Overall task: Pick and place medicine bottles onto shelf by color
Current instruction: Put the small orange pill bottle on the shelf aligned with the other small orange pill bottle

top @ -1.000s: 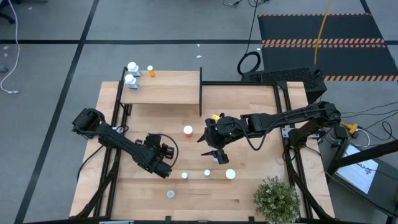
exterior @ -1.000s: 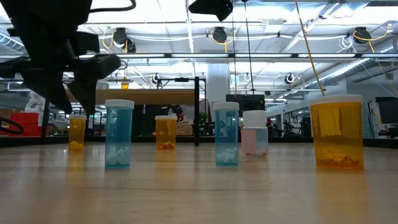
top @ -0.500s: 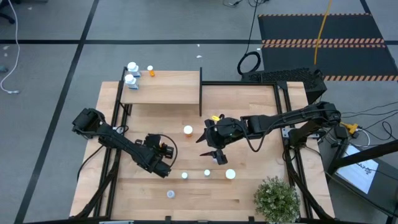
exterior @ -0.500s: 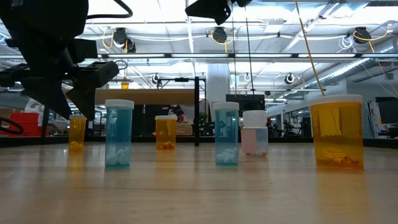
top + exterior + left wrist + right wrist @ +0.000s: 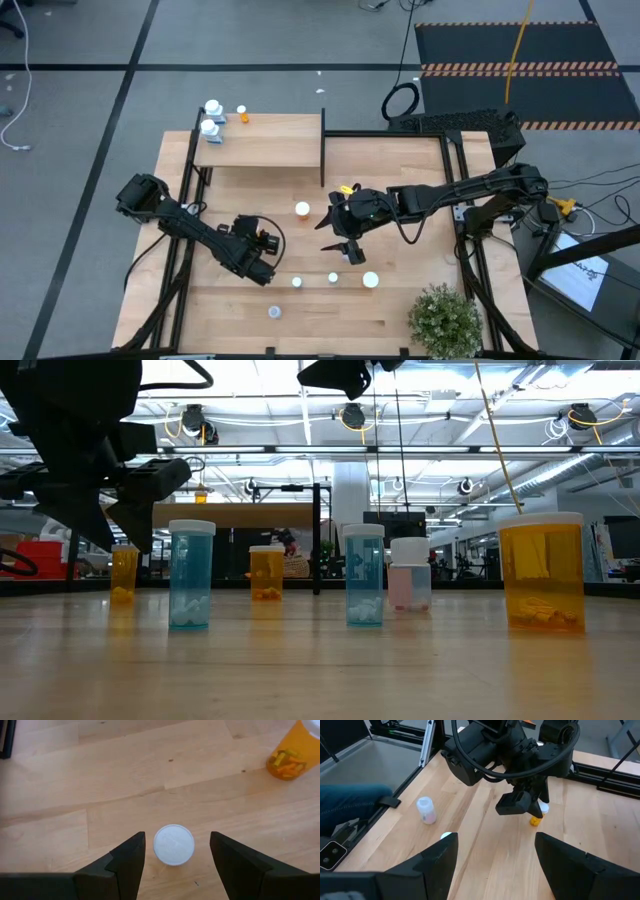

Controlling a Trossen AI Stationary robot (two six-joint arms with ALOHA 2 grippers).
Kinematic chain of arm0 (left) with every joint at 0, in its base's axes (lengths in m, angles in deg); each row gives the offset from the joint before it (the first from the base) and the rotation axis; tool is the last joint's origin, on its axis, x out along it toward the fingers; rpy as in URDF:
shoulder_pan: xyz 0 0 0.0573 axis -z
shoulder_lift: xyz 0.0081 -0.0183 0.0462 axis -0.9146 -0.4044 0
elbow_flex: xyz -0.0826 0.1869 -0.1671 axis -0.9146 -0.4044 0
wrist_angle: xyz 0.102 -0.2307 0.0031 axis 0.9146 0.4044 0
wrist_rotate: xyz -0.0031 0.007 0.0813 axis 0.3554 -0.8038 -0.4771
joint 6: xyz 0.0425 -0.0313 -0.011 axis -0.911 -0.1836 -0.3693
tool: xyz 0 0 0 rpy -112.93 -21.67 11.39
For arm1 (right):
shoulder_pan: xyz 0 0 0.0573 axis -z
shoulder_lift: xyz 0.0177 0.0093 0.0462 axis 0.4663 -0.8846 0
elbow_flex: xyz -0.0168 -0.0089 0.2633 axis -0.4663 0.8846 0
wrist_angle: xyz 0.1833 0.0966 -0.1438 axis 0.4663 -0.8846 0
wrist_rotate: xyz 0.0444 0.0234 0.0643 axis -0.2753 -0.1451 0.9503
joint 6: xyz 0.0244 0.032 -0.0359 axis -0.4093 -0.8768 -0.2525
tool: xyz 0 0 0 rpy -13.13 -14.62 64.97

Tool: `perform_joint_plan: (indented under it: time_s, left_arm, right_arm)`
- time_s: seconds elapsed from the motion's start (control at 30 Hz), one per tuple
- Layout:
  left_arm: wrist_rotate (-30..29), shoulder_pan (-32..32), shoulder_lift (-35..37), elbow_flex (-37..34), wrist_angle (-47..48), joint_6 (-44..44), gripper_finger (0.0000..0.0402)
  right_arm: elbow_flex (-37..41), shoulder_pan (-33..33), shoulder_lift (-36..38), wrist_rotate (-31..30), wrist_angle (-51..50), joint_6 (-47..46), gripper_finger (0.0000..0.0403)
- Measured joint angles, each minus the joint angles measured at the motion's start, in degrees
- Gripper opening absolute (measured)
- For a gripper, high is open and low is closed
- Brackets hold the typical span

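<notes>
As seen overhead, bottle (image 5: 173, 845) upright, cap-up.

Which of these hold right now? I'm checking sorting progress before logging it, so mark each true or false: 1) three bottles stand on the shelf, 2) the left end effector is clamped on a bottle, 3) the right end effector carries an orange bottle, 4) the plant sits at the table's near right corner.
1) True: three bottles stand at one end of the shelf.
2) False: the left end effector is open, a white-capped bottle standing untouched between its fingers.
3) False: the right end effector is open and holds nothing.
4) True: the plant sits there.
</notes>
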Motion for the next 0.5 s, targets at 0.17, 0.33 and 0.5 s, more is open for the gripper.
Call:
perform_joint_plan:
  time_s: [0.17,0.33,0.5]
  left_arm:
    - [0.00,0.00,0.00,0.00,0.00,-0.03,0.0211]
    - [0.00,-0.01,0.00,0.00,0.00,-0.03,0.0168]
    - [0.00,0.00,0.02,0.00,-0.33,-0.40,0.0140]
  right_arm:
    - [0.00,0.01,0.00,0.00,0.00,-0.01,0.0258]
    - [0.00,0.02,0.02,0.00,-0.02,0.00,0.0258]
    - [0.00,0.00,0.04,0.00,-0.02,-0.01,0.0258]
